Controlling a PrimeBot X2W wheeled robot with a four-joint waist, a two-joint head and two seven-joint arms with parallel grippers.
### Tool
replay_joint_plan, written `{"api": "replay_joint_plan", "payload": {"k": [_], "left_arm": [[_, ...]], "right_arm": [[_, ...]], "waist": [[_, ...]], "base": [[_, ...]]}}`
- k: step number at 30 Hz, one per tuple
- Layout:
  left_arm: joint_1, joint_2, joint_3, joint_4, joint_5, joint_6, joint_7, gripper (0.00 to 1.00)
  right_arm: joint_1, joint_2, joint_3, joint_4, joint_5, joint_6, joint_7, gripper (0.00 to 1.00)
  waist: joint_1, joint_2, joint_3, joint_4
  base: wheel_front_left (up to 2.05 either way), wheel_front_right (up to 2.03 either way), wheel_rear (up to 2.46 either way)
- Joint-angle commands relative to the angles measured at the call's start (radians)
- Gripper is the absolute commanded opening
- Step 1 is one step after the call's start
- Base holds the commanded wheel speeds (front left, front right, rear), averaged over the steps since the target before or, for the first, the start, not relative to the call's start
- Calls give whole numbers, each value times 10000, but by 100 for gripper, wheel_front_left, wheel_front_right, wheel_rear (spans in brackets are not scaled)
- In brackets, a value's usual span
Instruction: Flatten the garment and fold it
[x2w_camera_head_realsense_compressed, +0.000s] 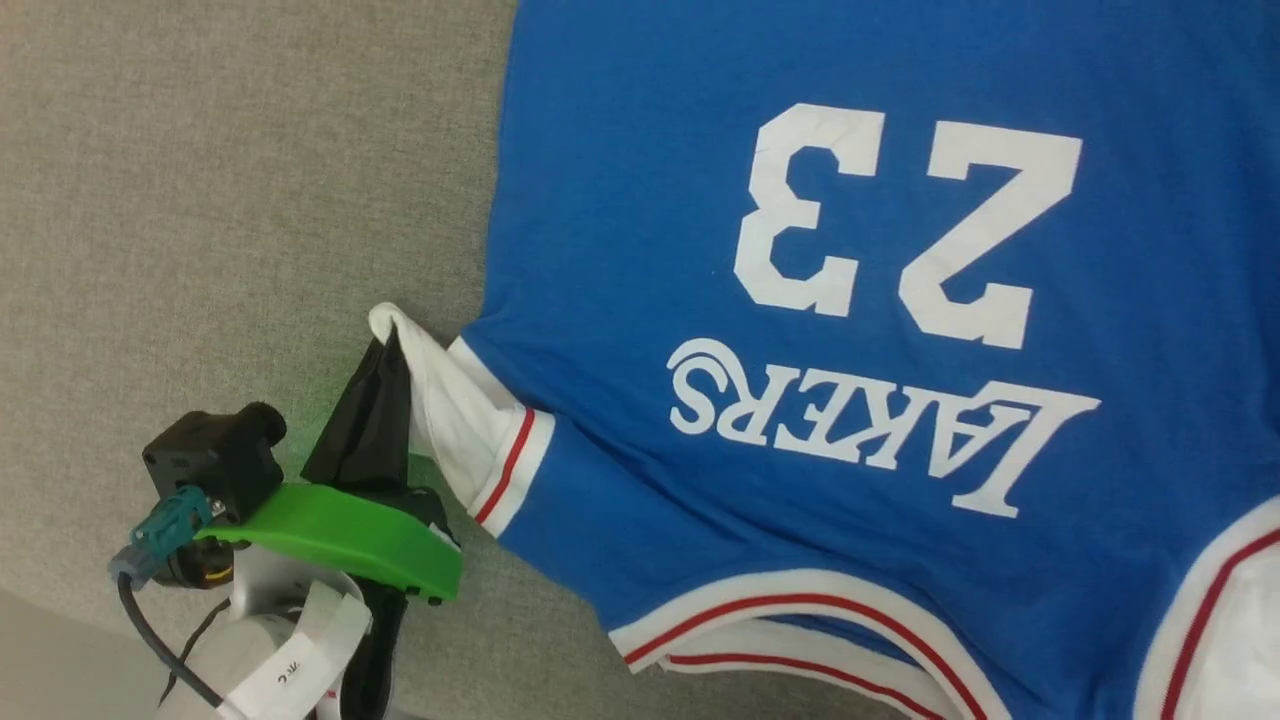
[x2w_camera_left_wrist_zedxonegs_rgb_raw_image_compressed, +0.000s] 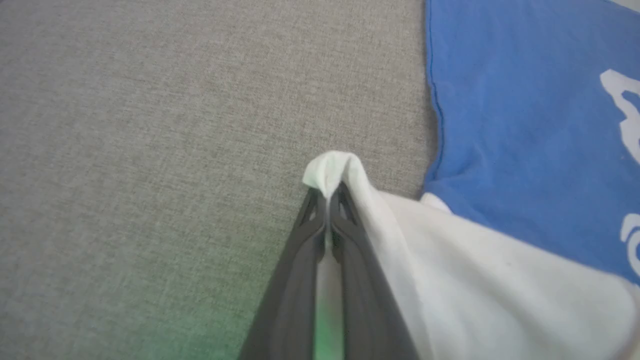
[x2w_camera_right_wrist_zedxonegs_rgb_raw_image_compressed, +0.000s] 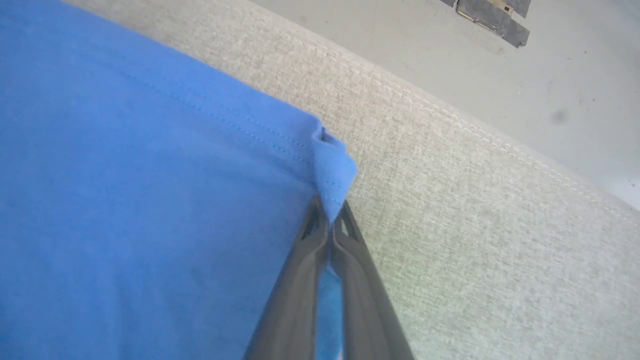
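- The head view gives part of the front of the garment (x2w_camera_head_realsense_compressed: 620, 200): bright blue, spread on the counter (x2w_camera_head_realsense_compressed: 200, 200), with white "LAKERS" lettering and a "23"
- That view also takes in the left hand (x2w_camera_head_realsense_compressed: 387, 342), with a green part (x2w_camera_head_realsense_compressed: 340, 535) and a black camera block (x2w_camera_head_realsense_compressed: 215, 455) at its wrist
- The left wrist view adds the close detail: the left hand (x2w_camera_left_wrist_zedxonegs_rgb_raw_image_compressed: 327, 192) is clamped shut on a peak of the white sleeve (x2w_camera_left_wrist_zedxonegs_rgb_raw_image_compressed: 450, 280), lifting the cloth into a small tent, with the blue body (x2w_camera_left_wrist_zedxonegs_rgb_raw_image_compressed: 500, 125) just beside it
- The right wrist view gives the right hand (x2w_camera_right_wrist_zedxonegs_rgb_raw_image_compressed: 330, 210), closed and pinching a blue corner of the garment (x2w_camera_right_wrist_zedxonegs_rgb_raw_image_compressed: 125, 175) along a stitched edge, close to the counter's edge
- The print reads upside down from the head, so the red-striped white collar (x2w_camera_head_realsense_compressed: 800, 610) lies nearest the robot and the body runs away from it
- The long axis goes near to far, tilted a little, the lettering slanting down to the right
- The counter is covered in grey woven fabric with a stitched seam (x2w_camera_right_wrist_zedxonegs_rgb_raw_image_compressed: 475, 130) along its edge; past it is a pale smooth floor (x2w_camera_right_wrist_zedxonegs_rgb_raw_image_compressed: 450, 60) and a dark flat object (x2w_camera_right_wrist_zedxonegs_rgb_raw_image_compressed: 492, 20)
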Motion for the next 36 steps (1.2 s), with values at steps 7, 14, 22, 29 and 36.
{"api": "replay_joint_plan", "payload": {"k": [7,14,22,29,36], "left_arm": [[-239,92,23,583,-31,-135,59,0],[-151,295,98,1098,-119,-96,273,0],[357,516,246,1451,-363,62,533,0],[954,581,308,1495,-544,257,633,0],[1369,637,320,1516,-697,345,725,0]], "right_arm": [[384,162,-304,-101,81,-13,-717,0],[818,103,8,-26,839,-13,-1411,0],[2300,-501,847,-381,2137,-13,-1524,0],[4738,-917,917,-1766,3133,-13,-1564,0],[8021,-541,-71,-2900,3604,-13,-1733,0]], "waist": [[-1,0,-1052,-573],[-1,0,-2625,-1556],[-1,0,-4154,-2684],[-1,0,-5120,-3121],[-1,0,-5749,-3168]], "base": [[0,0,0],[0,0,0],[0,0,0],[0,0,0],[0,0,0]]}}
